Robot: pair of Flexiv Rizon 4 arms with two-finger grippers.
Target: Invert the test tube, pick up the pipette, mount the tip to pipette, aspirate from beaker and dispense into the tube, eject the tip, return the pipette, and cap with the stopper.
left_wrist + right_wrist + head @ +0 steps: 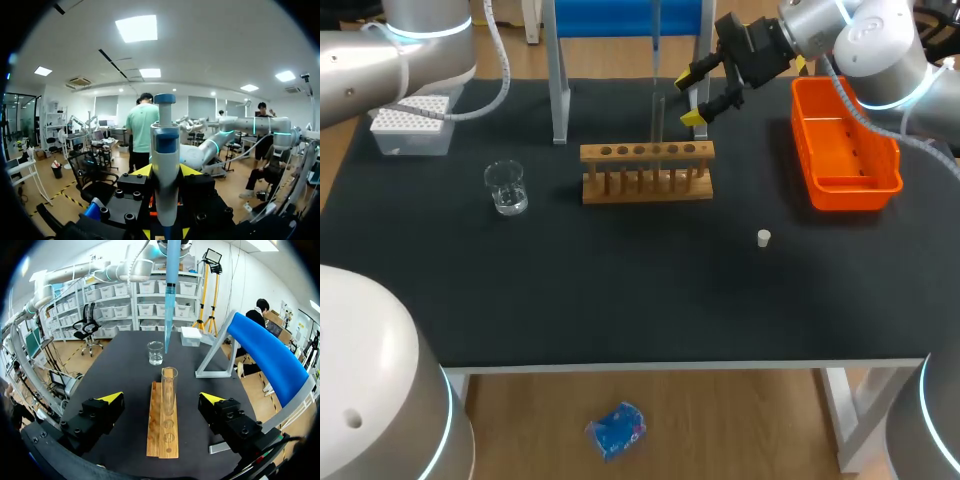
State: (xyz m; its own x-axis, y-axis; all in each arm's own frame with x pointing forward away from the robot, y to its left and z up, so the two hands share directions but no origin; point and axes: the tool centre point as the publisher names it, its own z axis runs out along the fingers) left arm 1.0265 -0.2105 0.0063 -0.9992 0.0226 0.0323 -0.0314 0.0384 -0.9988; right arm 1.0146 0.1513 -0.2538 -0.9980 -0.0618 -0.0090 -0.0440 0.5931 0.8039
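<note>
The white stopper [764, 237] is seen lying on the black worktop [620, 300], nearer than the wooden rack [647, 170] and to its right. The test tube [658, 120] is stood upright in the rack. The beaker [507, 187] is set to the rack's left. Behind the rack, the right end effector [690, 97] is held wide open and empty. Above the rack, the pipette [165, 150] is clamped in the left end effector [165, 172], and its blue tip [171, 300] is hung over the tube.
</note>
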